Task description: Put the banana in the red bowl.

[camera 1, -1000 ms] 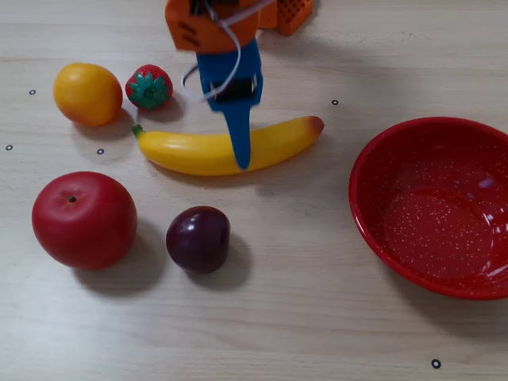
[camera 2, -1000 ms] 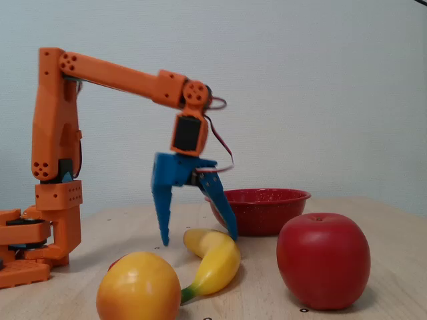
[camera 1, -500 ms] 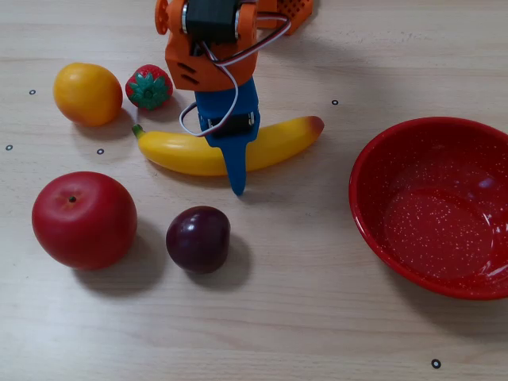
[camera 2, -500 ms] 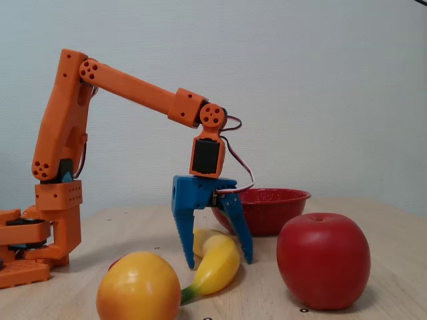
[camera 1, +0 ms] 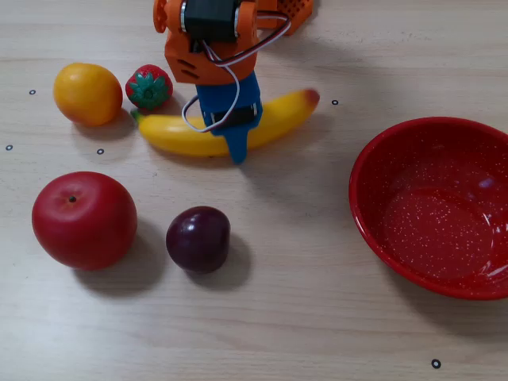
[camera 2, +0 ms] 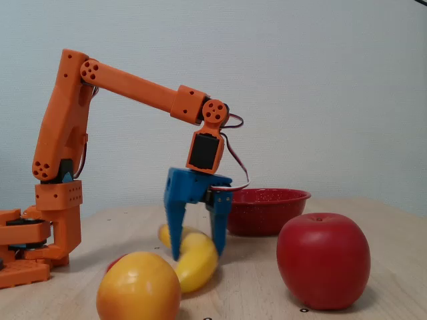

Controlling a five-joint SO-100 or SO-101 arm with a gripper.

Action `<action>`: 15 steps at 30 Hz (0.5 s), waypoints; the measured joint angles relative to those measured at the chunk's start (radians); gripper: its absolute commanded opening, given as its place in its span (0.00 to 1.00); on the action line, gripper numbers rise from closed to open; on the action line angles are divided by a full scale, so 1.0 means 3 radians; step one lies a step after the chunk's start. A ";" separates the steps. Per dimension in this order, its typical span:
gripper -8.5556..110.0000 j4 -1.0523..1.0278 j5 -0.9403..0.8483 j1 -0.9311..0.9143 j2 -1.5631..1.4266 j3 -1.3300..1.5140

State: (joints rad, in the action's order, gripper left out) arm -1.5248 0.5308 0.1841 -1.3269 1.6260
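The yellow banana (camera 1: 176, 136) lies at the back of the table, its orange-red end pointing right in a fixed view from above. My blue gripper (camera 1: 232, 136) straddles its middle, one finger in front and the other hidden behind, shut on the banana. In a fixed view from table height, the fingers press both sides of the banana (camera 2: 197, 264) and my gripper (camera 2: 197, 249) reaches down to the table. The red bowl (camera 1: 356, 193) stands at the right, with nothing in it, and shows behind the gripper as a red bowl (camera 2: 270, 215) from the side.
An orange (camera 1: 87, 94) sits left of the banana's stem and a strawberry just behind it. A red apple (camera 1: 83, 219) and a dark plum (camera 1: 198, 238) lie nearer the front. The arm's base (camera 2: 40, 233) stands at the left in the side view.
The gripper came down over the banana and its fingers drew together on it. The banana shifted toward the arm's base and turned slightly, its right end now farther back.
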 measured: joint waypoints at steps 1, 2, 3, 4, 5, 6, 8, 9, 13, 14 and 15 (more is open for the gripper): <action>0.07 -0.0143 -0.0041 0.0000 -0.0015 -0.0118; 0.07 -0.0348 -0.0092 0.0000 -0.0072 -0.0327; 0.07 -0.0481 -0.0107 0.0005 -0.0118 -0.0491; 0.07 -0.0695 -0.0118 0.0005 -0.0205 -0.0726; 0.07 -0.0869 -0.0164 -0.0005 -0.0281 -0.0926; 0.07 -0.1007 -0.0184 -0.0026 -0.0358 -0.1125; 0.07 -0.1012 -0.0297 -0.0112 -0.0470 -0.1447; 0.07 -0.1012 -0.0312 -0.0159 -0.0491 -0.1554; 0.07 -0.1012 -0.0409 -0.0358 -0.0516 -0.1769; 0.07 -0.1012 -0.0476 -0.0414 -0.0516 -0.1836; 0.07 -0.1012 -0.0516 -0.0470 -0.0516 -0.1938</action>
State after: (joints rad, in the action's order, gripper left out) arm -1.8285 0.3758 0.0430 -1.4818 1.0446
